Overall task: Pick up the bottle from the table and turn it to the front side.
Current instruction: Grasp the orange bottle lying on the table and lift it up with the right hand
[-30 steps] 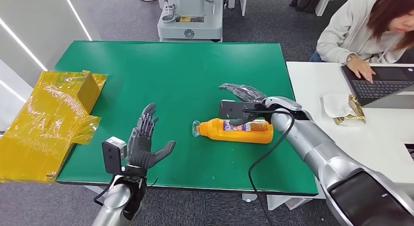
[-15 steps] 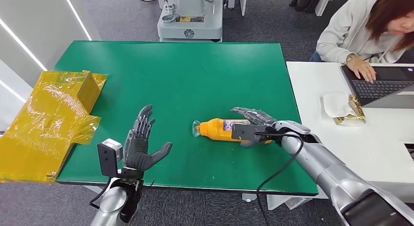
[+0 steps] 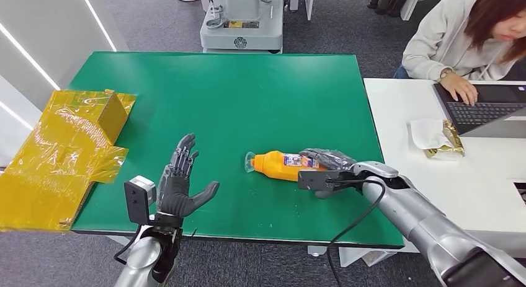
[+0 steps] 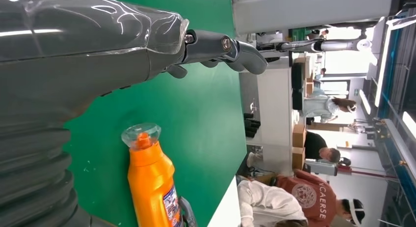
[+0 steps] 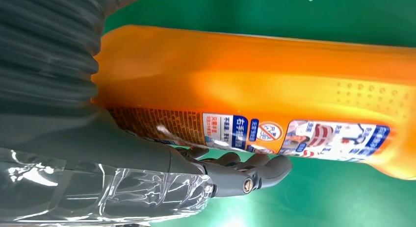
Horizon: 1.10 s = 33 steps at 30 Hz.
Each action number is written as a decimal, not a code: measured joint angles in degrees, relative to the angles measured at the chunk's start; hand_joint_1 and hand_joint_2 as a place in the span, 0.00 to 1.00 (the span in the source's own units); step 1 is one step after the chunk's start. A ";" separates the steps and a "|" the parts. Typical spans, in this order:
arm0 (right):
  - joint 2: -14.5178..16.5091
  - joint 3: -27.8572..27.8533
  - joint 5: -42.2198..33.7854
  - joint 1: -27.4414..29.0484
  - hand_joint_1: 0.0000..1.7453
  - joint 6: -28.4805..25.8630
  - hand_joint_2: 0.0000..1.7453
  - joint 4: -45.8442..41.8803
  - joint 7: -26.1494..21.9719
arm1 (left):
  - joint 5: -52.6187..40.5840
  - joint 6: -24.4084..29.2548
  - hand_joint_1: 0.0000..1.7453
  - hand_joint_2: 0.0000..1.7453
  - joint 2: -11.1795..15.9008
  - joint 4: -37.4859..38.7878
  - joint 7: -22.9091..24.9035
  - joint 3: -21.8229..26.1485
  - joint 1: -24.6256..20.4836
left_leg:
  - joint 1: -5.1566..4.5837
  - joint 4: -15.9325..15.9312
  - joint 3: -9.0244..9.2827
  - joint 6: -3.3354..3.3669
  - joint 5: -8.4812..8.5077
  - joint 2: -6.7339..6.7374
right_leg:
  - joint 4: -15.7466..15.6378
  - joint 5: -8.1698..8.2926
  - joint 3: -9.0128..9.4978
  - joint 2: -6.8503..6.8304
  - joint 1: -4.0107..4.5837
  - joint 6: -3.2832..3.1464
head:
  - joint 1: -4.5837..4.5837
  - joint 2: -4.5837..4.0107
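Left of the bottle, the left hand hovers open and idle, while the right hand has dropped onto the bottle's base end, fingers draped but not yet clamped, the bottle lying flat mid-counter, so the pickup looks imminent.

Robot hand — against orange bottle

silver arms, dark hands, black cable

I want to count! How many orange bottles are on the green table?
1. The orange bottle lies on its side on the green table, near the front right, with the right robot hand over its base end.
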 joint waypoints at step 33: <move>-1.09 3.20 7.37 1.39 1.00 -8.37 1.00 -1.54 3.17 | 0.48 -0.69 0.00 1.00 -0.55 1.64 0.66 0.63 -0.79 | 0.00 0.00 0.01 0.00 0.00 -0.01 | 0.00 0.00 0.01 -0.01 0.00 0.00 | -0.01 0.00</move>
